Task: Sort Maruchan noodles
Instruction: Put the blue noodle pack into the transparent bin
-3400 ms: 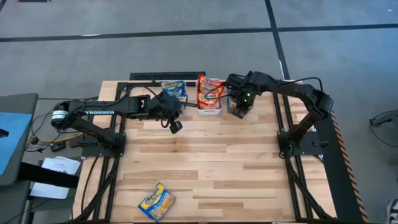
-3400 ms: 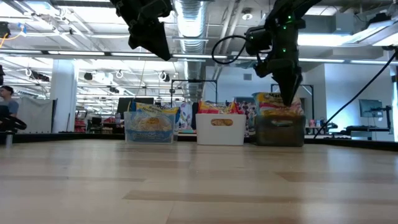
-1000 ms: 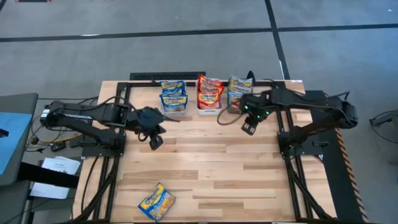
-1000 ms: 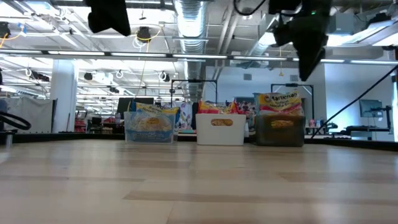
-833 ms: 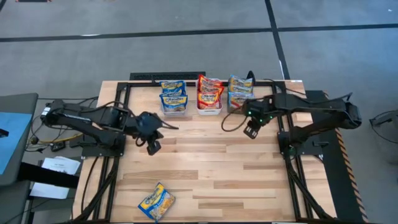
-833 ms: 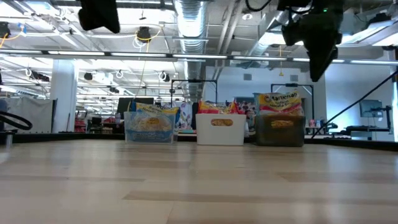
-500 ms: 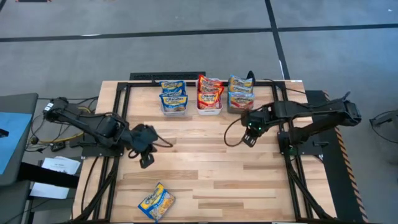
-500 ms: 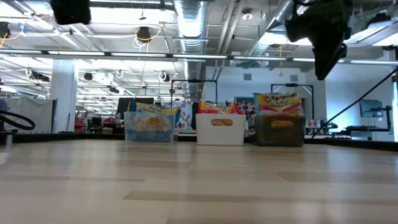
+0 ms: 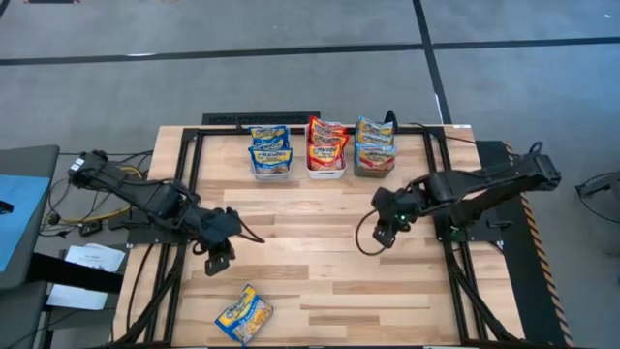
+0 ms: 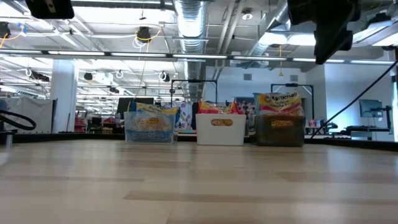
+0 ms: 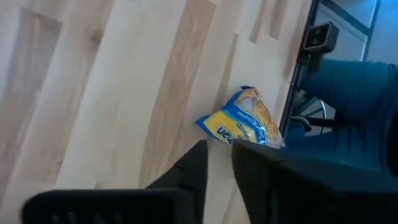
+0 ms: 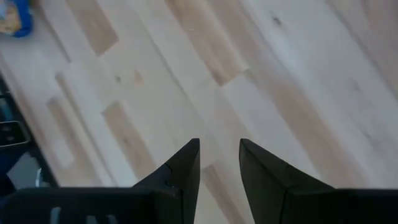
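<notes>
One loose blue-and-yellow Maruchan packet (image 9: 243, 314) lies flat on the wood near the table's near edge; the left wrist view shows the packet (image 11: 245, 121) ahead of the fingers. The other packets stand in three bins at the far edge: blue-and-yellow in the clear bin (image 9: 270, 157), red in the white bin (image 9: 327, 149), blue-and-orange in the dark bin (image 9: 374, 149). My left gripper (image 9: 218, 260) hovers above the table, toward the far side of the loose packet, its fingers (image 11: 219, 148) a narrow gap apart and holding nothing. My right gripper (image 9: 385, 235) hangs over bare wood right of centre, open (image 12: 219, 146) and holding nothing.
The bins stand side by side in the low view, clear (image 10: 149, 127), white (image 10: 220, 129) and dark (image 10: 281, 129). Bare wood spreads between the bins and the loose packet. A blue-topped stand (image 9: 19, 208) sits off the table's left side. Black frame rails (image 9: 455, 281) run along both sides.
Both grippers have moved away from the bins toward the near edge. My left gripper travelled farther, also drifting toward the left edge and closing on the loose packet. My right gripper slid over bare wood right of centre. The packets have stayed where they were.
</notes>
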Controlling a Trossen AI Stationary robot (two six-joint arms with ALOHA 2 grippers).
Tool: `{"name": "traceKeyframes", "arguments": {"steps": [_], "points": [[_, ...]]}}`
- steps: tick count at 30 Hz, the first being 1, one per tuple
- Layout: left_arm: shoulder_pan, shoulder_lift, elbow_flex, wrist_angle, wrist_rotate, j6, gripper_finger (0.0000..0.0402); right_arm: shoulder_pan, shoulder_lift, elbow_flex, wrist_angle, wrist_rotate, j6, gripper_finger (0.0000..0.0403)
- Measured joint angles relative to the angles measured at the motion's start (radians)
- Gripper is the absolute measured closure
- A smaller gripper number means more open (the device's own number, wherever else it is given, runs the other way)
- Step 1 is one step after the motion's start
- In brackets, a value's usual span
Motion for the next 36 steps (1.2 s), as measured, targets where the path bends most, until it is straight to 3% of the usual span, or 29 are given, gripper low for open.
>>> {"name": "traceKeyframes", "arguments": {"steps": [6, 10, 18, 36], "points": [[-0.026, 0.014, 0.0, 0.055, -0.062, -0.059, 0.0273, 0.09, 0.006, 0.0, 0.045, 0.016, 0.082, 0.0266], [-0.063, 0.053, 0.0, 0.054, -0.109, -0.16, 0.0249, 0.147, 0.017, 0.0, 0.073, 0.022, 0.124, 0.0266], [-0.18, 0.202, 0.0, 0.129, -0.138, -0.24, 0.0245, 0.22, 0.098, 0.002, 0.16, 0.023, 0.175, 0.0266], [-0.322, 0.464, 0.0, 0.252, -0.015, -0.427, 0.0244, 0.303, 0.28, 0.0, 0.336, -0.007, 0.185, 0.0266]]}}
